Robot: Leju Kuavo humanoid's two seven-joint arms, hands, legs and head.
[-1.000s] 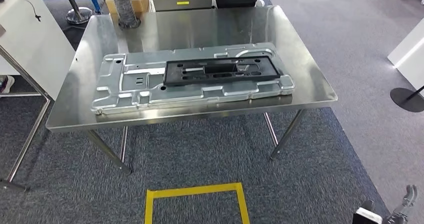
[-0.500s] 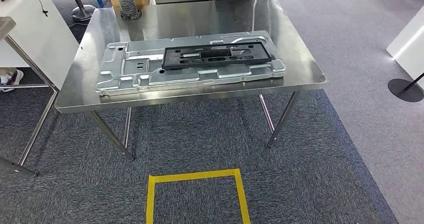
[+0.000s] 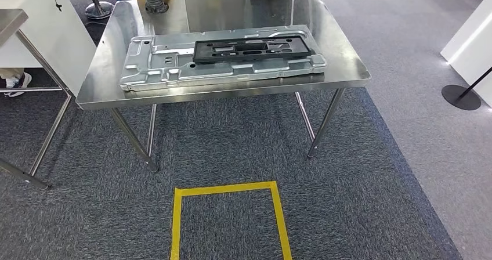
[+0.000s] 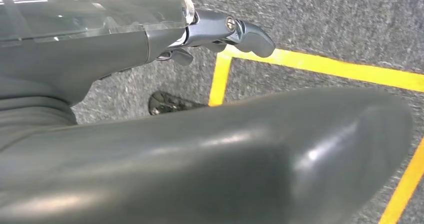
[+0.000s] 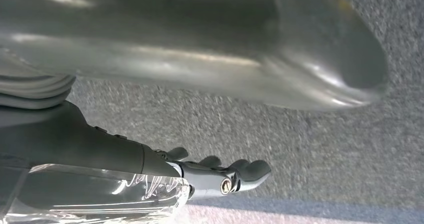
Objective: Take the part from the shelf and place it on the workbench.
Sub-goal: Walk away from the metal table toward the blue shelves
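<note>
Both hands (image 4: 220, 34) (image 5: 220, 176) hang empty, far from the part (image 3: 223, 57).

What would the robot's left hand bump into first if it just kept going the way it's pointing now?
Probably the floor. In its wrist view the left hand hangs empty, fingers aimed toward grey carpet by the yellow tape line. Nothing else seems to lie between, though depth is hard to judge.

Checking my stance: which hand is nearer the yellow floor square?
Left. The left hand hangs beside a corner of the yellow square, with the tape just past its fingers. The right hand hangs over plain grey carpet.
</note>
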